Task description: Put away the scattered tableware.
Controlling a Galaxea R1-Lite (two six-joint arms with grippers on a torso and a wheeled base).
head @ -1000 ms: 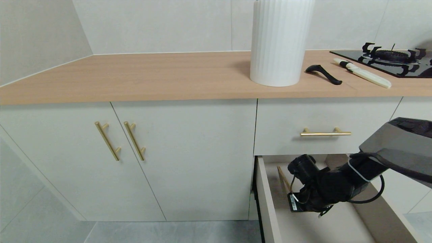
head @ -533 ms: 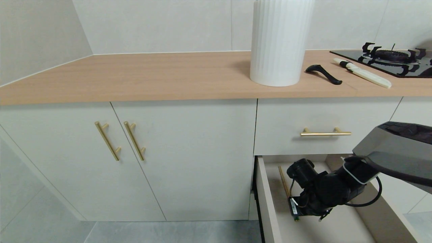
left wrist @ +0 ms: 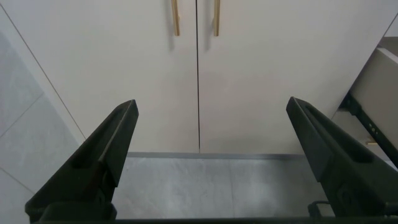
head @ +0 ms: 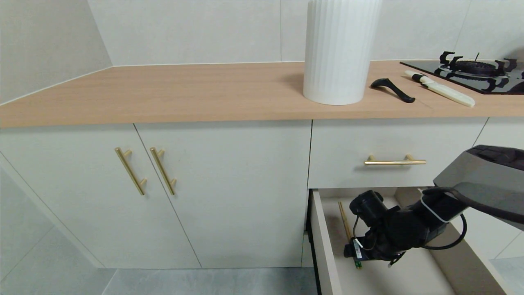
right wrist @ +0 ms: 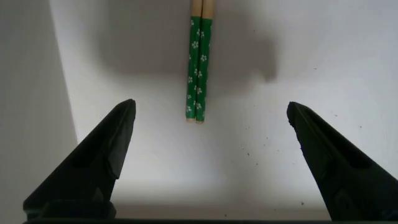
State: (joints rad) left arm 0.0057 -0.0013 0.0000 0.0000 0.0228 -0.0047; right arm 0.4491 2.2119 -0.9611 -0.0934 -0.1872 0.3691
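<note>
The left gripper point(left wrist: 211, 106) hangs low before the cupboard doors point(left wrist: 261, 81), jaws spread wide and holding nothing. To the right, the lower drawer point(head: 323, 246) stands open. A pair of chopsticks point(right wrist: 199, 68) lies flat on its floor near the left wall, side by side and touching. The right gripper point(right wrist: 210, 106) hovers just above their green patterned ends, jaws wide apart and clear of them.

The chopsticks look light, stiff and thin (likely to roll or split apart), so they are best pinched together across the middle.

Up on the counter point(head: 184, 90), a tall white ribbed jar point(head: 336, 53) stands left of a black utensil point(head: 392, 89) and a pale knife point(head: 440, 94). The knife is best taken by its handle. The stove point(head: 470, 71) crowds it from behind.
</note>
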